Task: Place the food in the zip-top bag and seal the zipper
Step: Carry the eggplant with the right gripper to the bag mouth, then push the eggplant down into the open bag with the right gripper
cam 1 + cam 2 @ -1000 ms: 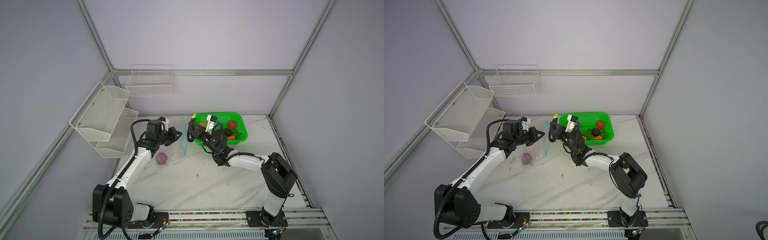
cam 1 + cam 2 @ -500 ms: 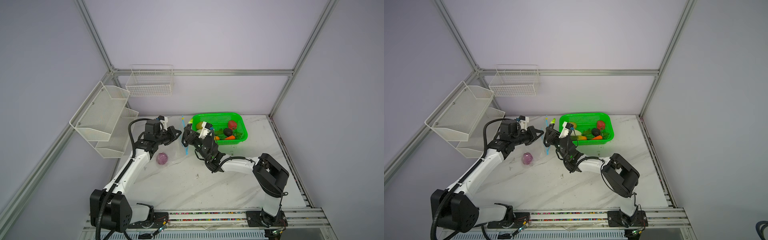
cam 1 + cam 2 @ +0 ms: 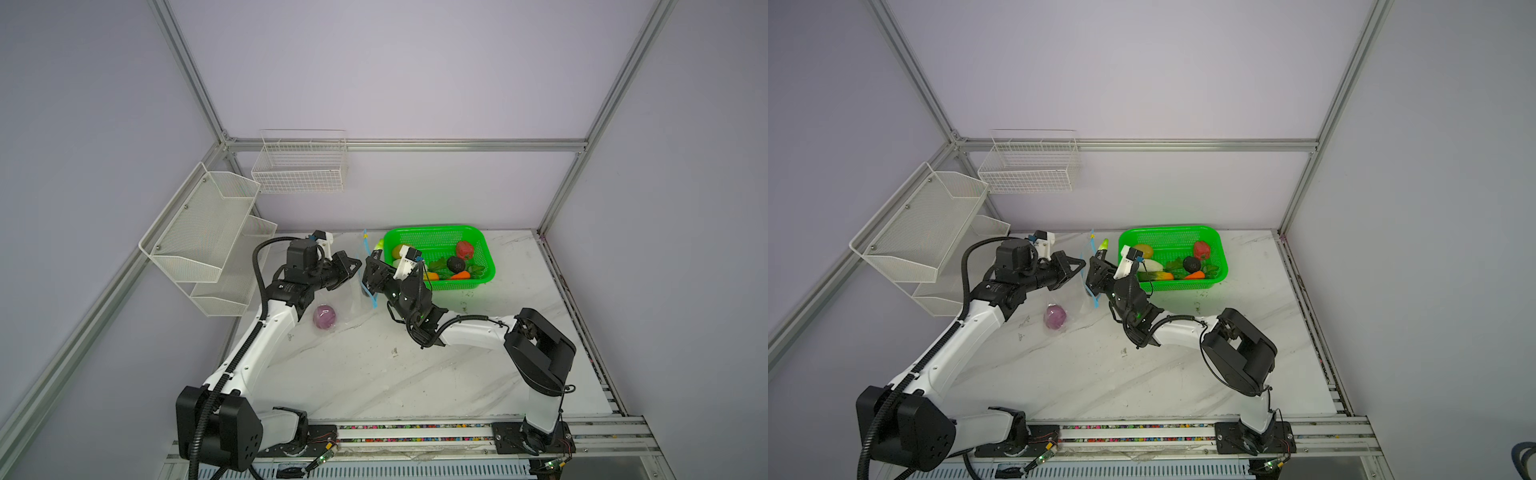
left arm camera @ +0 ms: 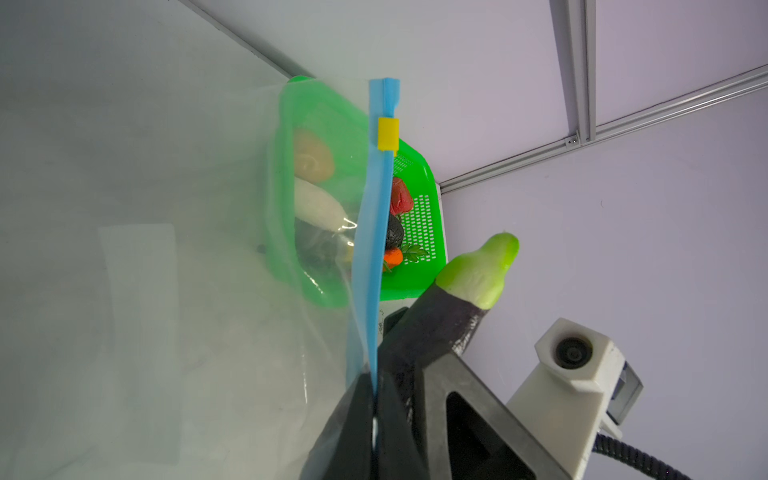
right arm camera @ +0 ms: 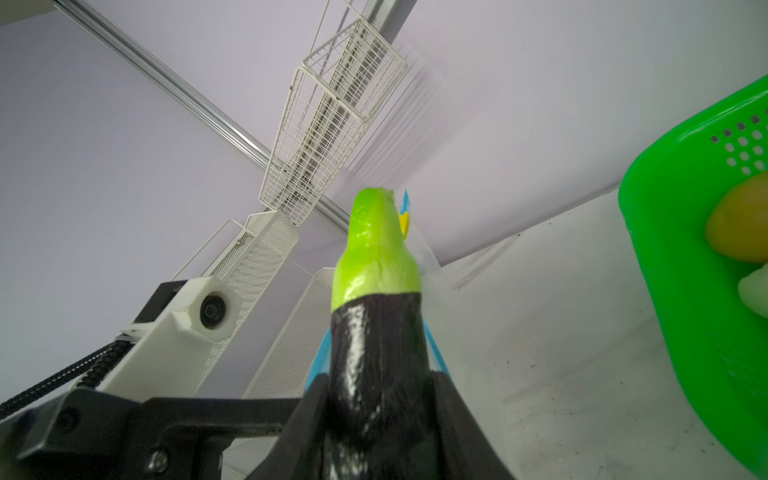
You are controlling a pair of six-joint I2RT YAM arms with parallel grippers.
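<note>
Dark eggplant point(image 5: 376, 324) — clamped in the right pincer point(image 5: 380, 386).

Clear bag point(image 3: 353, 299) hanging upright left of centre, blue zipper point(image 4: 376, 232) running vertically, yellow slider point(image 4: 388, 133) sitting near its top, purple onion point(image 3: 324, 316) lying inside, green-tipped eggplant point(image 5: 376, 332) tilting just beside zipper.

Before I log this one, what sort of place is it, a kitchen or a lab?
Probably a lab robot cell: plain panels in an aluminium frame, two robot arms mounted on a rail beside a marble tabletop, and toy vegetables in a green basket.
</note>
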